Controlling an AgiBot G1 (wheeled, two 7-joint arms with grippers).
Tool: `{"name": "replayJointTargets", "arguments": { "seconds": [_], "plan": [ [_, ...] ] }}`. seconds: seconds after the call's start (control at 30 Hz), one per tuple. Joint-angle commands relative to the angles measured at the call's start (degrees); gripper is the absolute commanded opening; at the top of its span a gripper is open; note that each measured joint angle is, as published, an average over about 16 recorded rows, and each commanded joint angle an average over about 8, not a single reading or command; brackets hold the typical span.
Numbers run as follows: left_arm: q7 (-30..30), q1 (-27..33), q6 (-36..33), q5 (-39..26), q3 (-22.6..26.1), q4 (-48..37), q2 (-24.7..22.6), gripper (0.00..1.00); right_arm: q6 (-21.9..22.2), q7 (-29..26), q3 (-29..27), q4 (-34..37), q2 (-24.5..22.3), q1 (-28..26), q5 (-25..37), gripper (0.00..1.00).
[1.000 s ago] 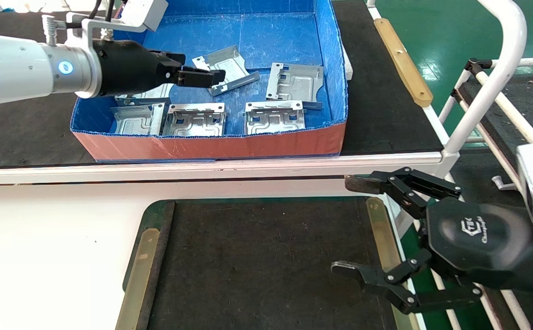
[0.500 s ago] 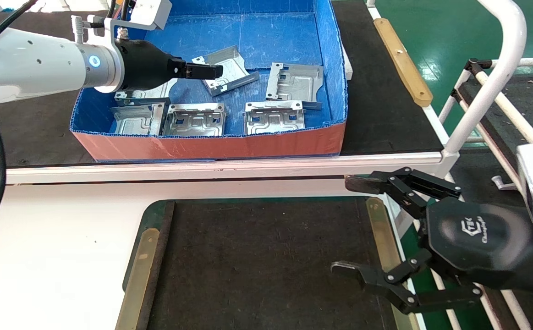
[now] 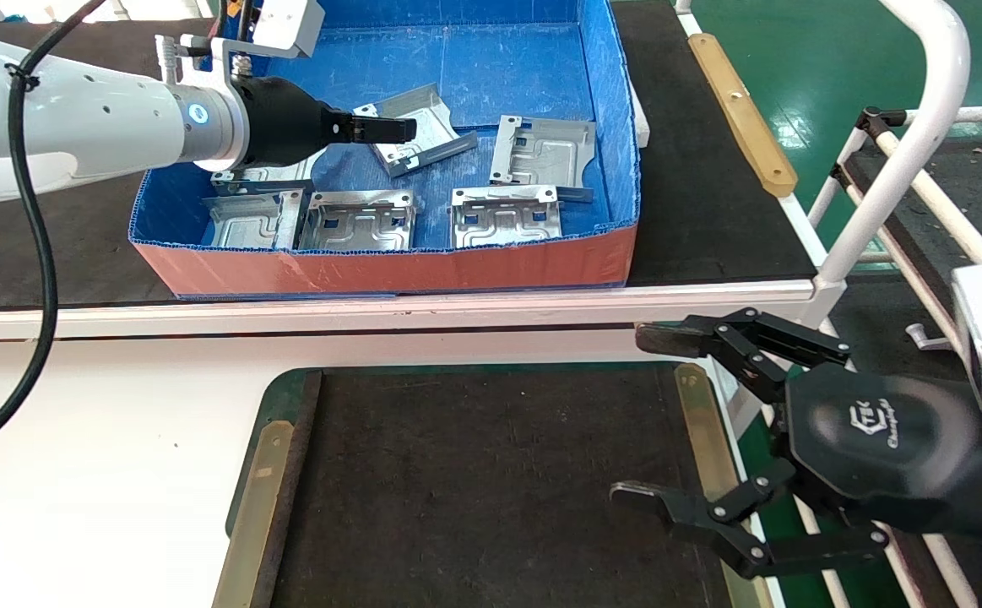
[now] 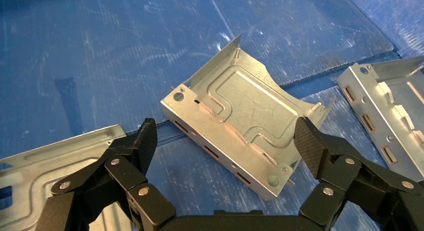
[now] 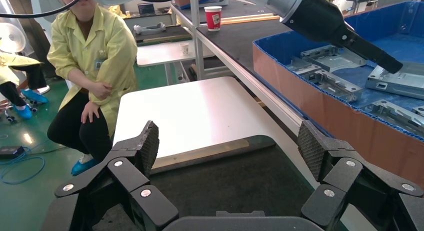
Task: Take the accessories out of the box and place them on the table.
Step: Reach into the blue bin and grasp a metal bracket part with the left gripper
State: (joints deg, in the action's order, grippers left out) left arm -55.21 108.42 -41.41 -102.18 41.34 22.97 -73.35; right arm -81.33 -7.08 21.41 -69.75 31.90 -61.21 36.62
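Note:
The blue box (image 3: 389, 270) with an orange-red front wall stands on the far bench and holds several silver plates. One tilted plate (image 3: 427, 127) lies mid-box, another (image 3: 541, 152) to its right, and three (image 3: 506, 215) (image 3: 361, 221) (image 3: 254, 221) lie along the front wall. My left gripper (image 3: 398, 129) is open and empty just above the tilted plate. In the left wrist view the gripper (image 4: 227, 141) has a finger on either side of that plate (image 4: 240, 116), not touching it. My right gripper (image 3: 630, 414) is open and empty over the right edge of the table's dark mat (image 3: 474, 473).
A sixth plate (image 3: 263, 176) lies partly under my left arm. The bench's white front rail (image 3: 372, 304) runs between box and white tabletop (image 3: 102, 439). A white tube frame (image 3: 904, 143) stands at right. A person in a yellow coat (image 5: 95, 66) sits beyond the table.
My left arm has reached farther into the box and lower toward the tilted plate, fingers still open. The right arm and the plates have not moved.

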Motion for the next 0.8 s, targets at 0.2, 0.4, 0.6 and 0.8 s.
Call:
{"name": "replayJointTargets", "arguments": {
  "seconds": [0.2, 0.4, 0.6, 0.8],
  "plan": [
    [2.5, 0.5, 1.2, 0.9, -0.4, -3.9, -1.6, 1.0, 0.0, 0.0, 0.0, 0.0, 0.0, 0.0, 0.0, 1.0],
    [4.3, 0.8, 2.7, 1.6, -0.8, -6.8, -3.1, 1.0, 0.0, 0.0, 0.0, 0.0, 0.0, 0.0, 0.0, 1.0],
    [5.1, 0.9, 4.4, 2.3, -1.0, -8.5, -4.3, 0.94, 0.0, 0.0, 0.0, 0.0, 0.0, 0.0, 0.0, 1.0],
    [5.2, 0.9, 4.6, 2.4, -1.1, -8.6, -4.3, 0.23, 0.0, 0.0, 0.0, 0.0, 0.0, 0.0, 0.0, 0.98]
  ]
}}
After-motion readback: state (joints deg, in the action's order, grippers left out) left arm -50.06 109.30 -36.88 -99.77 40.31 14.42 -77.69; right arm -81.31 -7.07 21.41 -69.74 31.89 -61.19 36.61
